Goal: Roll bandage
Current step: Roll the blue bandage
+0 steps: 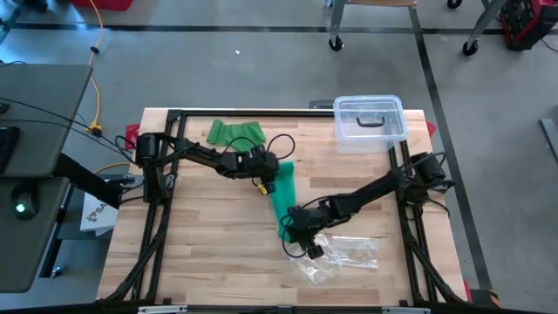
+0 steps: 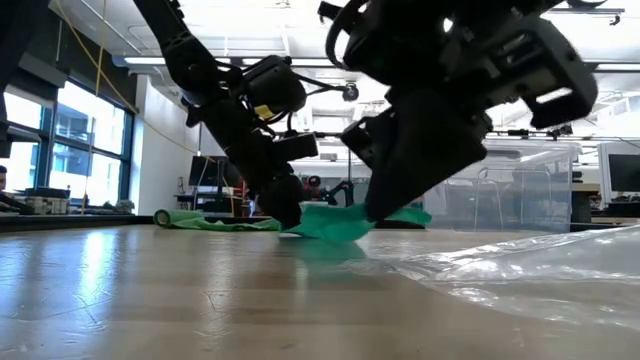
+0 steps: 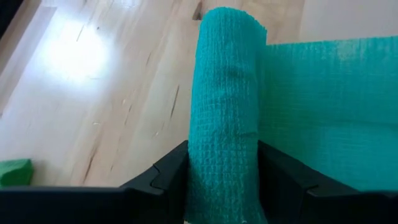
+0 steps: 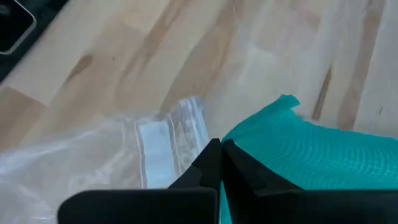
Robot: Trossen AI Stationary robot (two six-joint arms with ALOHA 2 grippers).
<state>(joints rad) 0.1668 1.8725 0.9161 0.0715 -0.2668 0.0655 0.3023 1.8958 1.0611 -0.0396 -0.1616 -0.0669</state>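
Bandage roll [image 3: 225,112] between left jaws (clamped)

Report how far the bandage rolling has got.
Done: a short roll is wound at one end, clamped between the left gripper fingers. In hand: the right gripper is shut, pinching the strip's far end above the table. Left: the flat green strip between them remains unrolled.

In the left wrist view the rolled bandage [image 3: 225,112] runs off the picture's lower edge, so its held end is cut off. In the high view the right pincer [image 1: 291,228] covers the strip's near end. The clear box [image 1: 370,122] holds something too small to tell
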